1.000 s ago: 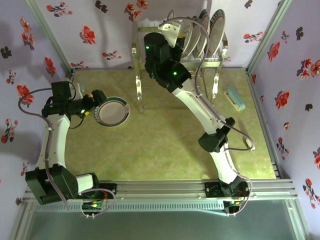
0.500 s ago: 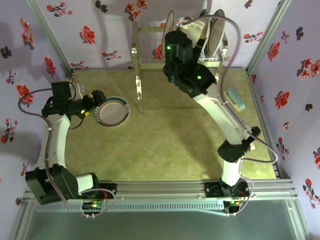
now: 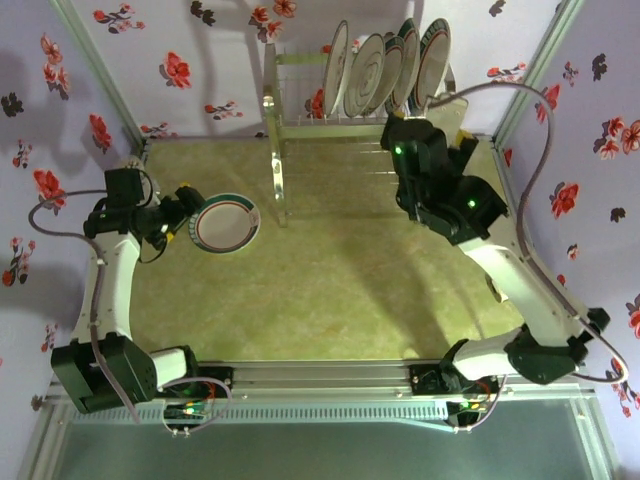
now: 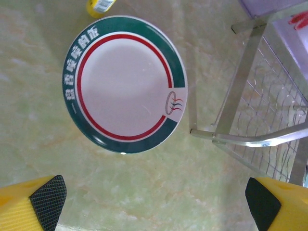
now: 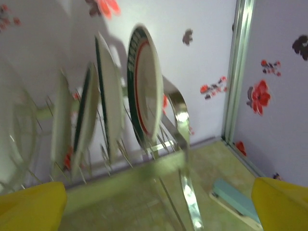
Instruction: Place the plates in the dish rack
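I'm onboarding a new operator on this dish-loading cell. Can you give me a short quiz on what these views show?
1. True or false: the left end effector is shut on the green-rimmed plate.
2. The plates in the dish rack stand: A) stacked flat, B) on edge in the slots, C) face down.
3. How many plates lie flat on the table?
Key: 1 false, it is open and not touching the plate; 2 B; 3 one.
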Available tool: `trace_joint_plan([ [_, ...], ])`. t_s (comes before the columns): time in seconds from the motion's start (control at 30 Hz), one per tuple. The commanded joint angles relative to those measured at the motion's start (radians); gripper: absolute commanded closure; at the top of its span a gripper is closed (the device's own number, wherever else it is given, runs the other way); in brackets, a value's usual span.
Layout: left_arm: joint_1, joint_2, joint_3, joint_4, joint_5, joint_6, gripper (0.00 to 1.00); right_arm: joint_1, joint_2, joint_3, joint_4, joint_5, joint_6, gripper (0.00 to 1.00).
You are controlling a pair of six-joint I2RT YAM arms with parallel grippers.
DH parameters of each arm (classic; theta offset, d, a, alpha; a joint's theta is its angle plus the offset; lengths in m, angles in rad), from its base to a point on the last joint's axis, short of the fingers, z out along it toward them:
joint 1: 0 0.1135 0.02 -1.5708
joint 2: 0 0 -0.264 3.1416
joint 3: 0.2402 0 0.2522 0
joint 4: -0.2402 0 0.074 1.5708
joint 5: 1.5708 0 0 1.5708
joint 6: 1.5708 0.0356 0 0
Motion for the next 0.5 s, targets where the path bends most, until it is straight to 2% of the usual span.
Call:
trace_joint_plan([
  [0.0,-0.007,-0.034,-0.070,0.046,-0.037,-0.132,0.00,-0.005,-0.111,-0.135,-0.099,-0.061,0.078,0.01],
  [0.17,-0.017,-0.077,-0.224,0.225,-0.070,-0.316,0.00,-0.009,-0.283,-0.375,-0.108,-0.162,0.096,0.01],
  [0.37,-0.058,-0.040,-0.286,0.296,-0.218,-0.336,0.00,-0.012,-0.466,-0.625,-0.085,-0.317,0.096,0.01],
  [0.47,-0.061,-0.020,-0.328,0.364,-0.237,-0.348,0.00,-0.017,-0.530,-0.728,-0.082,-0.401,0.143,0.01],
])
